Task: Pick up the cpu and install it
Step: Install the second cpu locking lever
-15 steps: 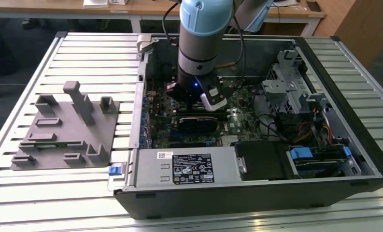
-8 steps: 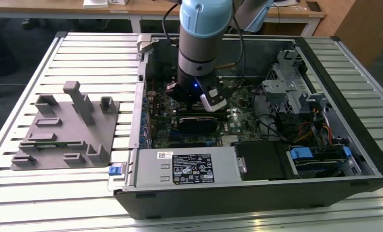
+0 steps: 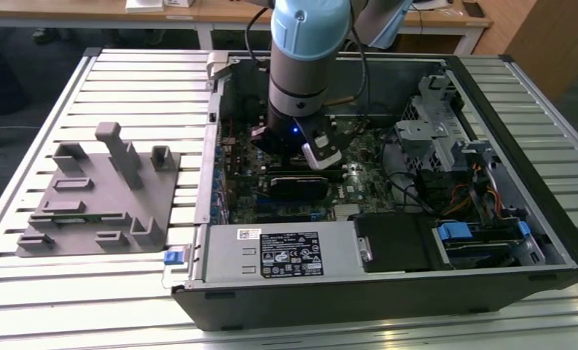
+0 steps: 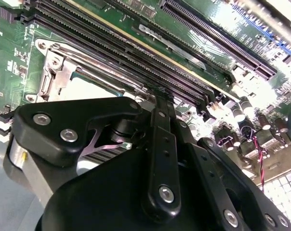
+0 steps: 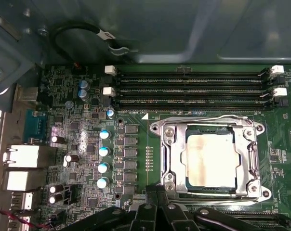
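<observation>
The cpu (image 5: pixel 210 159), a silvery square chip, lies flat inside the metal-framed socket (image 5: pixel 167 159) on the green motherboard. In the second wrist view the cpu (image 4: pixel 90 84) peeks out under the socket frame (image 4: pixel 54 72), just past the gripper. My gripper (image 5: pixel 152 199) hovers beside the socket's edge, its black fingers (image 4: pixel 161 103) pressed together with nothing between them. The exterior view has the arm (image 3: pixel 299 65) reaching straight down into the open computer case (image 3: pixel 366 281), over the middle of the board.
Long memory slots (image 5: pixel 193 86) run along one side of the socket, with capacitors (image 5: pixel 103 151) and rear ports (image 5: pixel 22 159) on the other. A grey holder block (image 3: pixel 94 197) sits on the slatted table at the exterior view's left. A power supply (image 3: pixel 279 251) and drive cage (image 3: pixel 434 138) crowd the case.
</observation>
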You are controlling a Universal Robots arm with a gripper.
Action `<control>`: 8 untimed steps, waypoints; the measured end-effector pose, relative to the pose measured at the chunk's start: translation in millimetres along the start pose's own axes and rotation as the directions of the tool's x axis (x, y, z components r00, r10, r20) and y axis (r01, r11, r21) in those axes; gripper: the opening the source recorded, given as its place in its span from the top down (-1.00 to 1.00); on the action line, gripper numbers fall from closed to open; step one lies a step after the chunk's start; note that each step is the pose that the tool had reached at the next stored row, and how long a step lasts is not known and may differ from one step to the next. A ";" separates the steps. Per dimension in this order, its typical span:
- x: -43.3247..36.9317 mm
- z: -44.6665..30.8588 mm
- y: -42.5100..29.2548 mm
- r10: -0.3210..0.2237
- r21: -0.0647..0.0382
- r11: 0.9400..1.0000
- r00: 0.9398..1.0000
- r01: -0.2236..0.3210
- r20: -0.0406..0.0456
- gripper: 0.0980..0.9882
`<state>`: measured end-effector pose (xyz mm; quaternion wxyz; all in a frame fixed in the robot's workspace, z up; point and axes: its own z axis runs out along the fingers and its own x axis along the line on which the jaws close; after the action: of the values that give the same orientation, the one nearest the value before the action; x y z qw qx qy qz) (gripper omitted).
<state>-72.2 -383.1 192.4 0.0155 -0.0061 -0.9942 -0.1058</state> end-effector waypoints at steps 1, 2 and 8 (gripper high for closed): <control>0.0 0.1 0.0 0.000 0.000 1.000 1.000 0.000 0.000 0.98; 0.0 0.1 0.1 0.000 0.000 1.000 1.000 0.000 0.000 0.98; -0.1 0.5 1.3 0.000 0.005 1.000 1.000 0.000 0.000 0.98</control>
<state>-72.1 -381.7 192.2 0.0153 -0.0061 -0.9945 -0.1035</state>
